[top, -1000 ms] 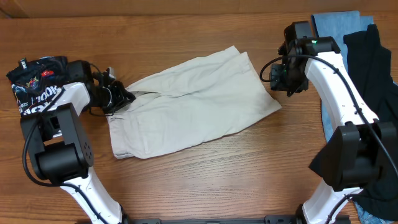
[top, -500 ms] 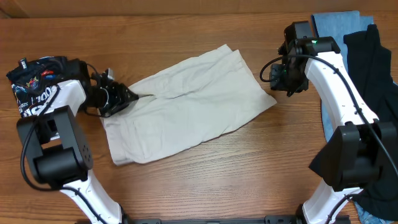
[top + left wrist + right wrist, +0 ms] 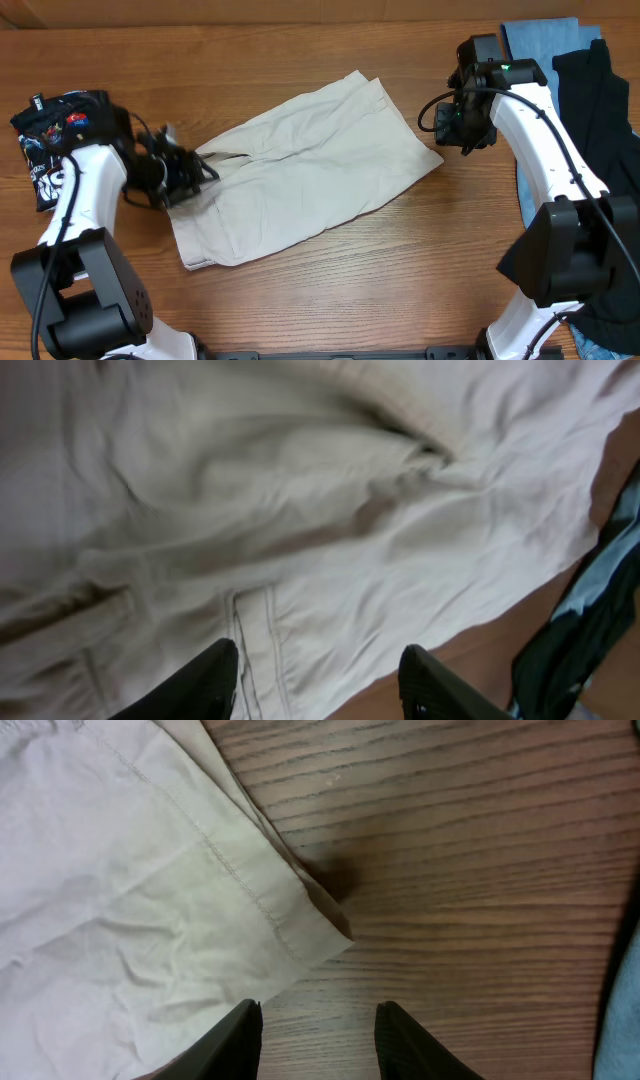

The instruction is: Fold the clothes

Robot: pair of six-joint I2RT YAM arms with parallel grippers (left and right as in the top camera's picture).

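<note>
brown wood-grain table (image 3: 330, 290) fills the overhead view, w/ a paler strip along the far edge; nothing else of the room shows.

far left: a black printed garment (image 3: 50, 135) lies bunched on the wood, partly under the white left arm. just to its right, the left gripper (image 3: 195, 168) is motion-blurred in the overhead view, sitting at the left edge of the beige shorts (image 3: 310, 170). in the left wrist view the gripper (image 3: 320, 685) has its two dark fingers (image 3: 200, 680) well apart, w/ rumpled beige cloth & a double seam line under the gap. nothing is pinched btwn them. can't tell if the tips touch the fabric, since the view is blurry.

centre: the shorts lie mostly flat, slanted from near-left up to far-right, w/ creases near the left gripper.

right: the right gripper (image 3: 450, 125) hangs just past the shorts' right corner. in the right wrist view the gripper (image 3: 318, 1040) has its fingers (image 3: 240, 1030) spread, empty, over bare wood. the stitched hem corner (image 3: 320, 925) sits just ahead of them, not touching.

far right: a light blue garment (image 3: 535, 40) lies at the table's far-right corner. a black garment (image 3: 600, 110) is draped over it, running down the right side behind the right arm.
</note>
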